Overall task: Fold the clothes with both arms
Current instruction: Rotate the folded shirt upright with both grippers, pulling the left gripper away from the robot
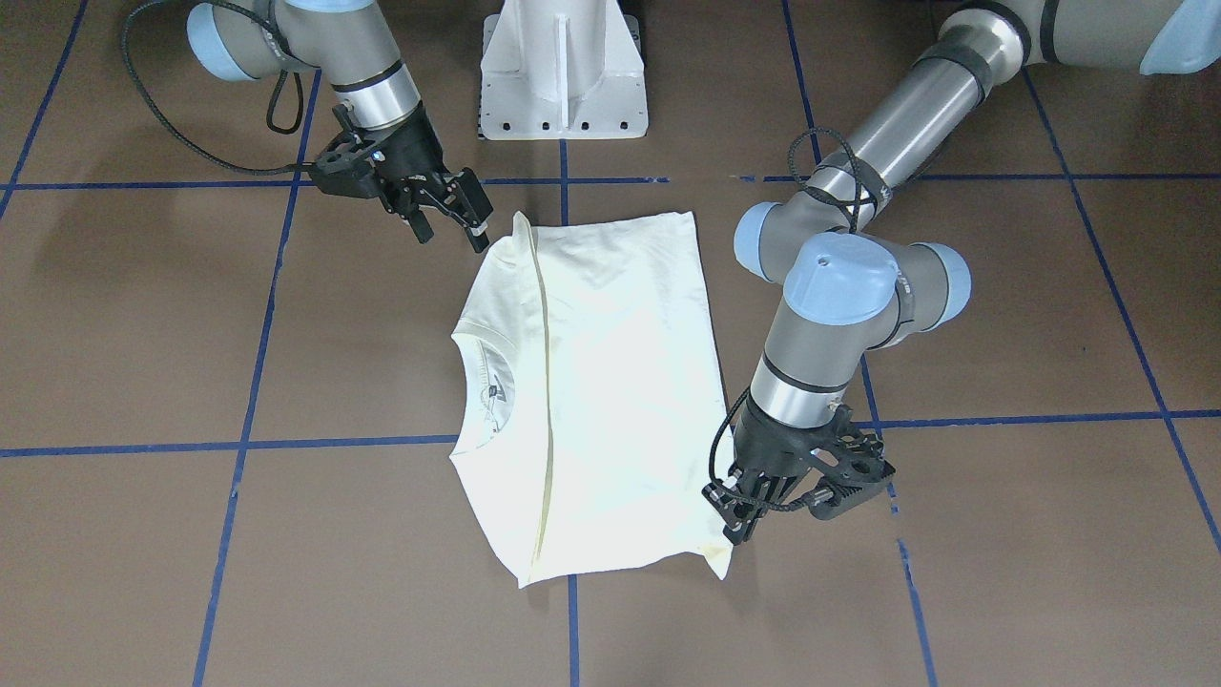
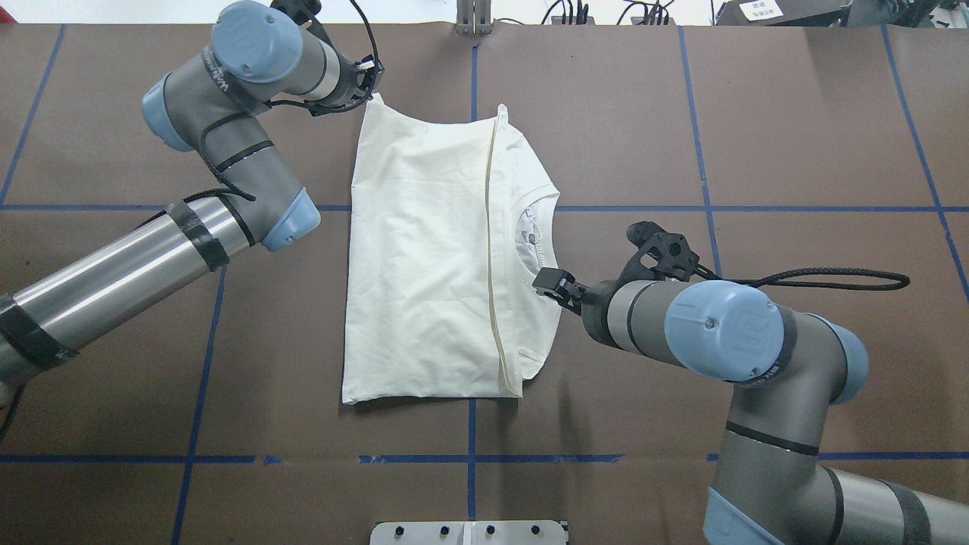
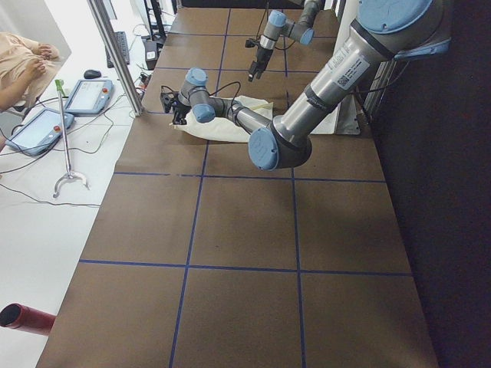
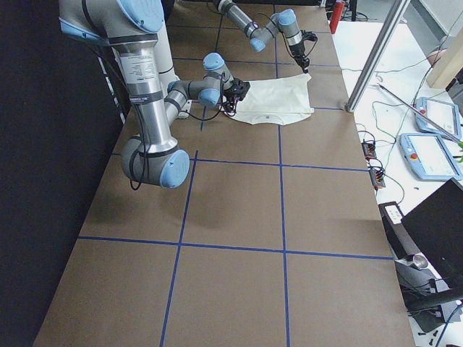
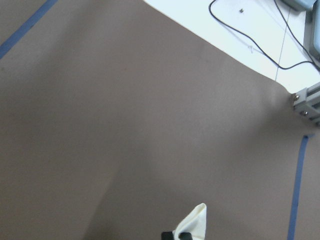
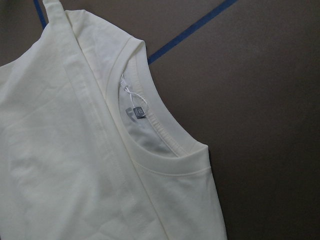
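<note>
Folded to a rectangle, the cream-white long-sleeve T-shirt (image 1: 610,382) lies on the brown table (image 1: 286,334) — the black left gripper (image 1: 736,520) pinches its far corner, the black right gripper (image 1: 453,229) hangs spread and empty, so the next fold likely needs it gripping a near corner

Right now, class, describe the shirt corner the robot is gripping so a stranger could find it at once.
On the brown table with blue tape lines lies a folded cream shirt. Go to its end opposite the collar, on the edge farther from the robot's base. That corner alone is pinched in the left gripper.
</note>
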Robot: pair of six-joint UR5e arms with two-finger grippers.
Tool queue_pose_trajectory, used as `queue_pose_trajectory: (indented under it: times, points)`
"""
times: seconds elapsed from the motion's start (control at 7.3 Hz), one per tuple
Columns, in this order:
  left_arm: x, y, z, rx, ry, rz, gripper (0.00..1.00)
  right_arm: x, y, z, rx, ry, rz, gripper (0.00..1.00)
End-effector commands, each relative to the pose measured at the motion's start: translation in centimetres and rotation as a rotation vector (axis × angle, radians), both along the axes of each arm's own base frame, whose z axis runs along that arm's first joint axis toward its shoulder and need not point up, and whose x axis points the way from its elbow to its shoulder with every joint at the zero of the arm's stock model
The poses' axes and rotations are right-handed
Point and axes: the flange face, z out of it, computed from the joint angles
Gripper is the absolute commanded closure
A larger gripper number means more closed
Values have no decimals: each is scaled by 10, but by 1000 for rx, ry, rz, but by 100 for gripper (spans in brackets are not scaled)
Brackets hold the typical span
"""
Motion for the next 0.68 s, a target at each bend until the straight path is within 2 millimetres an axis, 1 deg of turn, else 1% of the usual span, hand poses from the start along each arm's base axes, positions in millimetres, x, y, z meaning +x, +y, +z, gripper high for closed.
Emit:
queue_pose_trajectory:
  times: [0.0, 0.14, 0.27, 0.41, 0.55]
  points:
    - [-43, 82, 6, 71, 76, 37, 37, -39, -11, 1, 83, 89, -70, 0]
    - [-49, 93, 14, 62, 86, 64, 37, -81, -25, -6, 174, 230, -173, 0]
    - [-50, 93, 13, 60, 92, 71, 37, -105, -31, -15, 218, 308, -239, 0]
    - [-50, 94, 15, 58, 90, 72, 37, -117, -26, -13, 278, 360, -310, 0]
    - [-50, 93, 15, 58, 90, 71, 37, -129, -25, -16, 351, 417, -388, 0]
